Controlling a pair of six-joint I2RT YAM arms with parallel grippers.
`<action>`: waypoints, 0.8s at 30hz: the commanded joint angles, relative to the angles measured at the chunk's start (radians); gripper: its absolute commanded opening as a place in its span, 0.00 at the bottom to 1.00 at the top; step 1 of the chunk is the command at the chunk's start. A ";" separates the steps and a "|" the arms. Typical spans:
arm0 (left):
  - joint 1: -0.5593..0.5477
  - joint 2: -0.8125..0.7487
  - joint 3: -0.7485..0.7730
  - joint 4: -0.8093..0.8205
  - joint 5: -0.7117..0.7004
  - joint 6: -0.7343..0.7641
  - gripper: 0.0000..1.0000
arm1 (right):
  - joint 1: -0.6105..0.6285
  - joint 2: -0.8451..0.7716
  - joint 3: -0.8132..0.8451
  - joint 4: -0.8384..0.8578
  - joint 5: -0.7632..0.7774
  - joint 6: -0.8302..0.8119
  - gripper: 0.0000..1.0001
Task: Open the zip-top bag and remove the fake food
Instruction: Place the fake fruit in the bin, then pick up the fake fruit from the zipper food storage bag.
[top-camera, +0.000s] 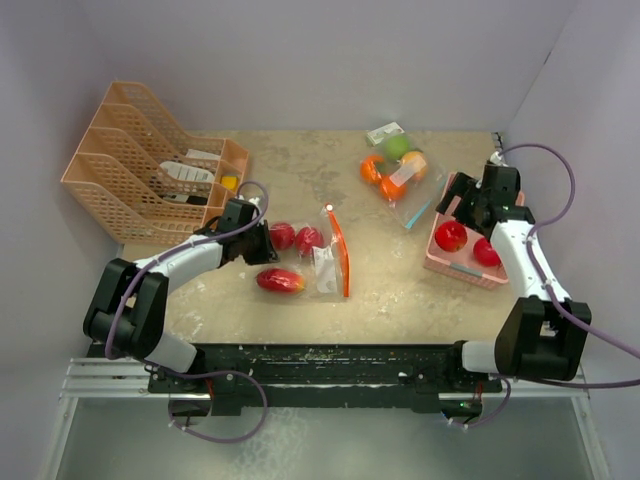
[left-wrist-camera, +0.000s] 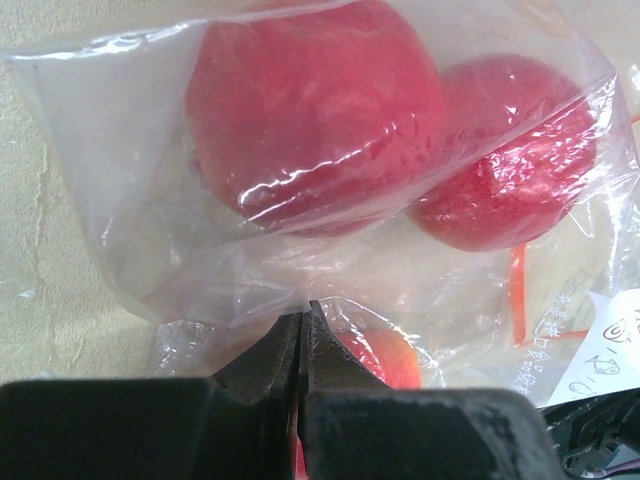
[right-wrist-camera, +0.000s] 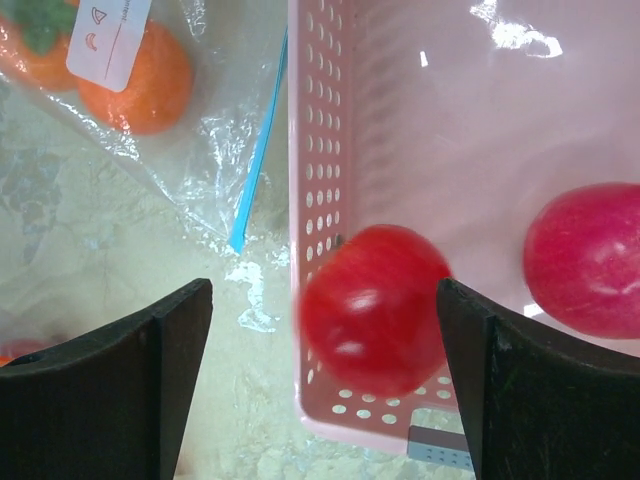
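Note:
A clear zip-top bag with an orange zip lies at mid-table, holding two red apples side by side. A red mango lies at its near side. My left gripper is shut on a fold of the bag's plastic at its closed end. My right gripper hangs open over the pink basket. A blurred red apple sits between its spread fingers, not clamped. A second red apple rests in the basket.
A second clear bag with a blue zip holds oranges and a green apple at the back, just left of the basket. A peach-coloured file rack stands at the back left. Walls close in on both sides.

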 joint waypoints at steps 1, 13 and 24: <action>0.003 -0.017 -0.010 0.039 0.011 -0.008 0.00 | -0.002 -0.047 0.018 -0.003 0.020 0.005 0.93; 0.002 0.023 0.016 0.055 0.024 -0.012 0.00 | 0.231 0.043 0.001 0.140 -0.162 -0.024 0.56; 0.002 0.017 0.021 0.036 0.022 -0.011 0.00 | 0.496 0.317 0.049 0.267 -0.353 -0.021 0.40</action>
